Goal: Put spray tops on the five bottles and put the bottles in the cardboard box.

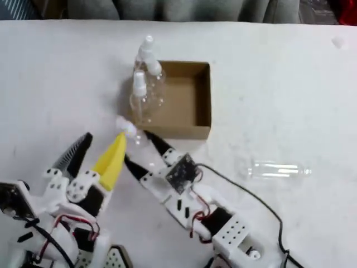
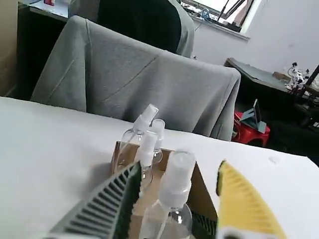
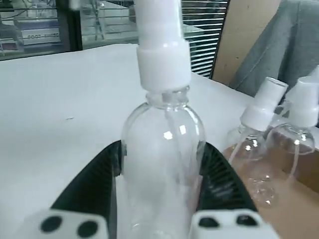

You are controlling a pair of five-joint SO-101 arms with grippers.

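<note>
My right gripper (image 1: 138, 147) (image 3: 162, 149) is shut on a clear bottle (image 1: 127, 128) (image 3: 163, 124) with a white spray top, holding it upright just in front of the cardboard box (image 1: 192, 120). My left gripper (image 1: 103, 140) (image 2: 179, 170) is open, its grey and yellow fingers near that bottle's top (image 2: 175, 179). Three capped bottles (image 1: 142, 92) (image 2: 146, 134) (image 3: 261, 149) stand along the left side of the box. One clear bottle without a top (image 1: 278, 170) lies on its side to the right.
The white table (image 1: 279, 78) has free room right of and behind the box. A black cable (image 1: 254, 198) runs from the right arm toward the front edge. A chair with grey cloth (image 2: 134, 74) stands past the far edge.
</note>
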